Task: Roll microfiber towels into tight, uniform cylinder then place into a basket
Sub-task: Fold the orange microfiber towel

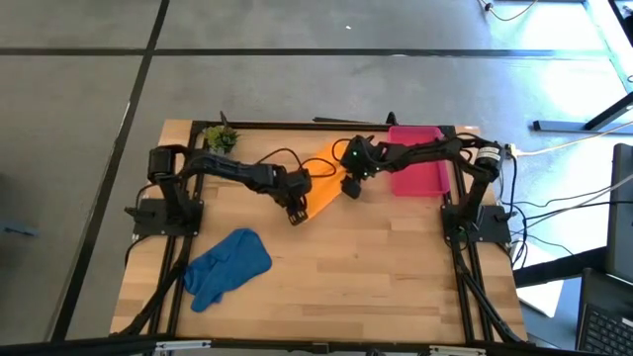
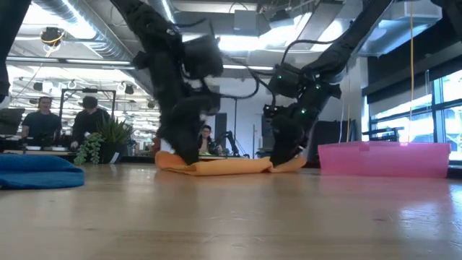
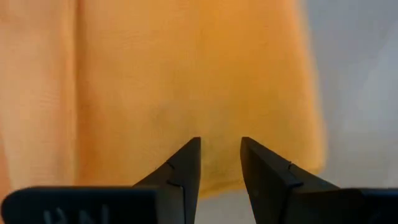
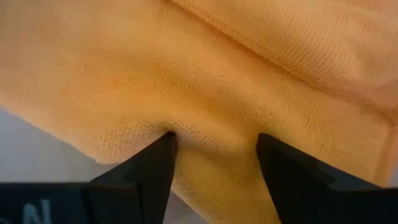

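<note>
Orange cloth fills both wrist views. The left gripper (image 3: 220, 163) has its fingers slightly parted with their tips pressed down on the orange towel (image 1: 324, 176) near one edge, clenching nothing that can be seen; the right gripper (image 4: 214, 155) stands wider, its two fingertips dug into the cloth so that a small ridge of fabric bunches between them. In the high view the two grippers sit at the towel's opposite ends — left at its near-left end, right at its right side. The towel lies flat in folded layers at the table's (image 1: 376, 267) far middle, its long axis running diagonally from near-left to far-right. Just right of it stands the pink basket (image 1: 419, 174), while the blue towel (image 1: 227, 265) lies crumpled, well apart, at the near left. A small plant (image 1: 221, 137) stands at the far-left corner.
</note>
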### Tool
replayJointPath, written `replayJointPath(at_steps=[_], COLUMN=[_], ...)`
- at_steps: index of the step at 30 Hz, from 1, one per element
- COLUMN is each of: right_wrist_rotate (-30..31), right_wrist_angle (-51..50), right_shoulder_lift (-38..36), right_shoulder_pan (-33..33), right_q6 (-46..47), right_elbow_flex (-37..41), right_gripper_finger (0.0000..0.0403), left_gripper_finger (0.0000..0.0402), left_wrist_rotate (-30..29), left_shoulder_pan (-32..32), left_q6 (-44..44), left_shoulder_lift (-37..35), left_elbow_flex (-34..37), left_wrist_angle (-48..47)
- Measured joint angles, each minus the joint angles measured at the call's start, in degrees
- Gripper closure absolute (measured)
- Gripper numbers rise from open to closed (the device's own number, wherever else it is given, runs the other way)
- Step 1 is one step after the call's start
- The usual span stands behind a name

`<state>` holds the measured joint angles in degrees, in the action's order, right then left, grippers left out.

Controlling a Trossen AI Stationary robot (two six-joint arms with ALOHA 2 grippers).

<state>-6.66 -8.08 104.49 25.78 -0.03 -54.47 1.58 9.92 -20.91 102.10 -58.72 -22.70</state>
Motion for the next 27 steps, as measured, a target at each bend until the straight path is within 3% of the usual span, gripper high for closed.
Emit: replayJointPath(at_steps=[10,13,19,22,27], right_wrist_rotate=[-0.78,-2.84,-9.76,-8.67,-1.9], right_wrist_angle=[-14.73,-17.88,-18.23,-17.99,-17.92], right_shoulder_lift=[-0.04,-0.07,-0.11,-0.11,-0.11], right_shoulder_pan=[0.0,0.0,-0.68,-0.65,0.33], right_q6=[-0.69,1.74,5.75,5.57,5.7], right_elbow_flex=[-10.25,-11.91,-9.96,-8.14,-5.71], right_gripper_finger=[0.0176,0.0176,0.0176,0.0176,0.0176], left_gripper_finger=[0.0296,0.0296,0.0296,0.0296,0.0296], left_wrist_rotate=[-4.9,-8.05,-8.45,-7.44,-6.27], left_shoulder_pan=[4.43,7.19,11.94,13.22,12.54], left_q6=[4.53,4.53,4.55,4.86,5.85], left_shoulder_lift=[-8.23,-8.02,-5.8,-3.99,0.12], left_elbow_flex=[-3.56,-3.48,-3.45,-3.48,-3.48], left_wrist_angle=[-2.39,-4.89,-7.4,-7.96,-8.42])
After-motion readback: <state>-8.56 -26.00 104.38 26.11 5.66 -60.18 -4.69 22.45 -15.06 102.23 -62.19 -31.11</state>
